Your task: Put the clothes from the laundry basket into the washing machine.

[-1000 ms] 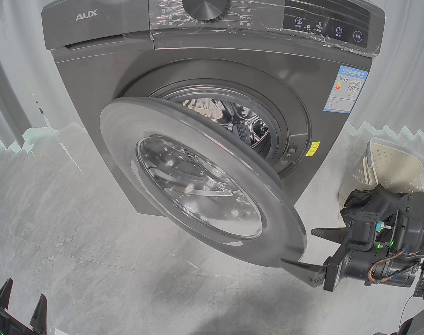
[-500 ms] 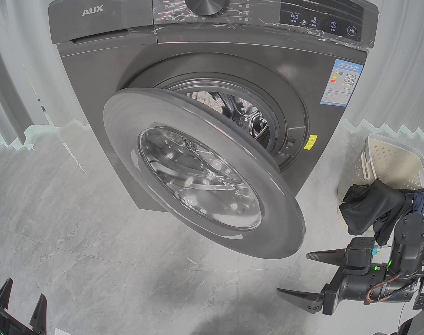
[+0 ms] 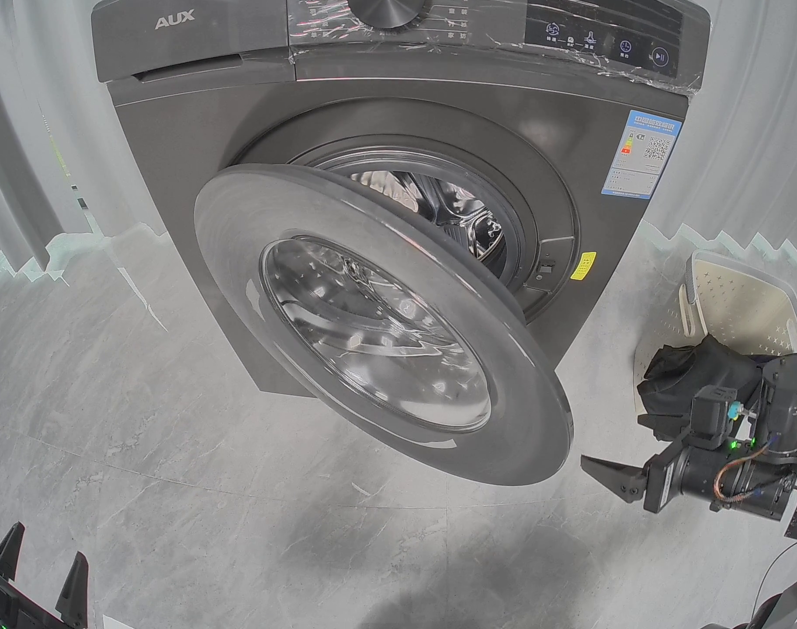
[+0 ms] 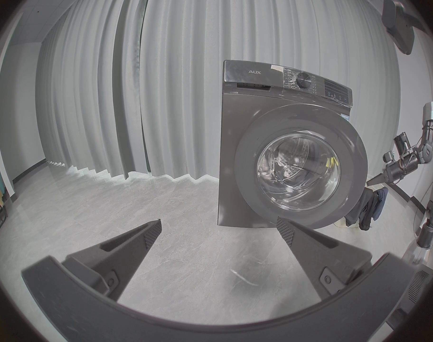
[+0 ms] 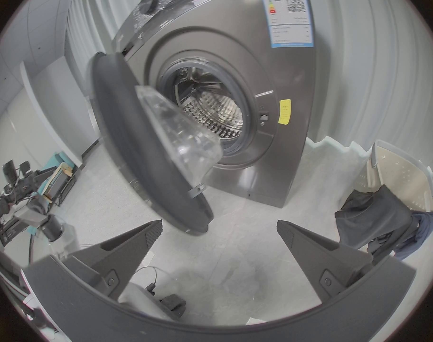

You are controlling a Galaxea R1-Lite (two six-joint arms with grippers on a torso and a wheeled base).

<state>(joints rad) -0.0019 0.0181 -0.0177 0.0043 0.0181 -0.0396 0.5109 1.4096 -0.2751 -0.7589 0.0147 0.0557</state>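
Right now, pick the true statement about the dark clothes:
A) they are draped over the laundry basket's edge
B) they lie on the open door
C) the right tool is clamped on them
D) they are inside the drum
A: the dark clothes hang over the edge of the laundry basket, and the right tool is open, apart from them, with nothing in it.

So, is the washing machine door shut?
No, the door stands swung open, with the steel drum visible behind it.

The door [image 3: 241, 246] hides part of the drum [image 3: 455, 211], the right arm [image 3: 787, 399] some clothes [image 3: 678, 373].
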